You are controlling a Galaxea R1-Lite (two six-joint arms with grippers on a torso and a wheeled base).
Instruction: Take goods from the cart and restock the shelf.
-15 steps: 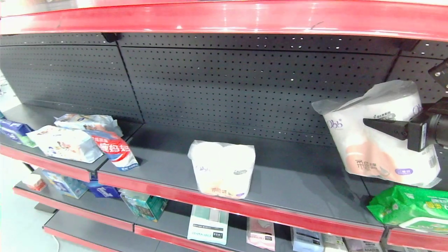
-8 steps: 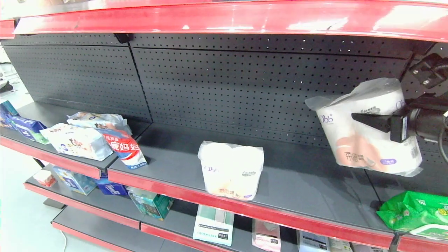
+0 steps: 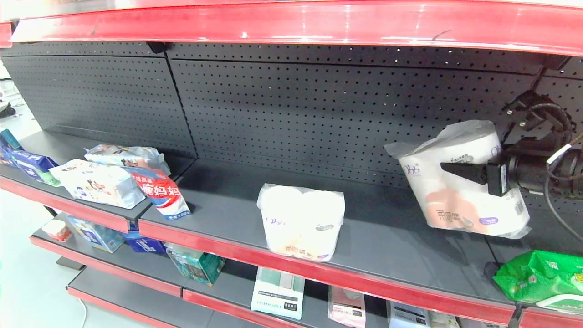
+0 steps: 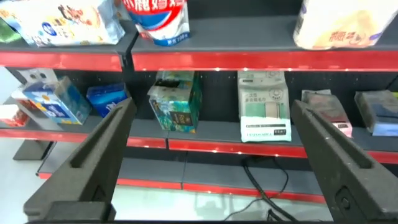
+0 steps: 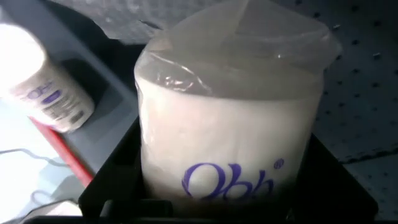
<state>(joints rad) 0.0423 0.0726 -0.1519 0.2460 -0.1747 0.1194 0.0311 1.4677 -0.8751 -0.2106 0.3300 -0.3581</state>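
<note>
The shelf [image 3: 387, 237] is stretching across the head view, its dark board lying bare between a standing tissue pack [image 3: 300, 221] near the red front lip [image 3: 319, 272] and the held tissue pack [image 3: 455, 205] at its 3 o'clock. That open stretch is running back to the pegboard wall [image 3: 319, 105], and the upper shelf's red edge [image 3: 291, 23] is overhanging at 12 o'clock. The right arm is coming in level from 3 o'clock, and the right gripper [image 3: 451, 173] is pinching the held tissue pack, one finger lying across its front. The pack is tilting, its lower edge hanging close over the board; contact cannot be told. In the right wrist view the pack [image 5: 230, 143] is sitting between the dark jaws. A green packet [image 3: 537, 275] is lying at the held pack's 5 o'clock, by the lip. Bagged goods [image 3: 98, 184] are crowding the board at 9 o'clock. The left gripper [image 4: 208, 162] is pointing at the lower shelves [image 4: 205, 144], its jaws spread wide with nothing between them.
</note>
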